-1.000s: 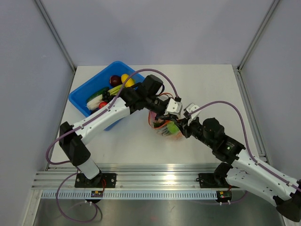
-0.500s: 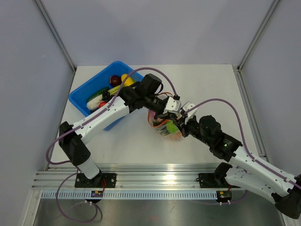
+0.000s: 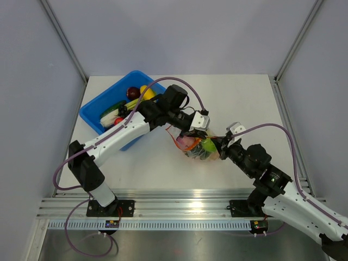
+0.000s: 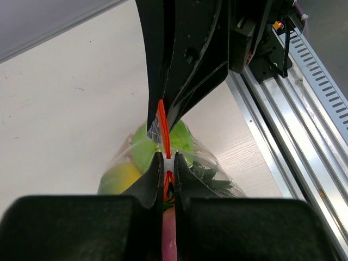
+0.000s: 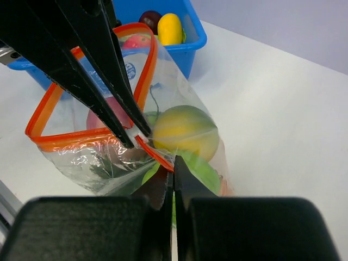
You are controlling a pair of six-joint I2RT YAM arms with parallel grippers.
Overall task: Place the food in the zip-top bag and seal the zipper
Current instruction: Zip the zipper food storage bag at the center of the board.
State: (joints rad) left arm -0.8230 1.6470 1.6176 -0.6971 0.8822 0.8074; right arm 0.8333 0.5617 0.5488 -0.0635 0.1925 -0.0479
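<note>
The zip-top bag (image 3: 198, 148) is held up between the two arms, food (image 5: 185, 130) showing through its clear wall; the left claw (image 4: 166, 169) pinches the zipper (image 5: 65, 138); the right claw (image 5: 173, 173) is pressed together on that strip just beside it; beyond the left claw the mouth gapes in a loop; the blue bin (image 3: 89, 117) stands to the left.

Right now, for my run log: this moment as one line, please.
left pincer: shut on zipper | right pincer: shut on zipper | zip-top bag: holds food, mouth gaping | blue bin: toy pieces inside
</note>
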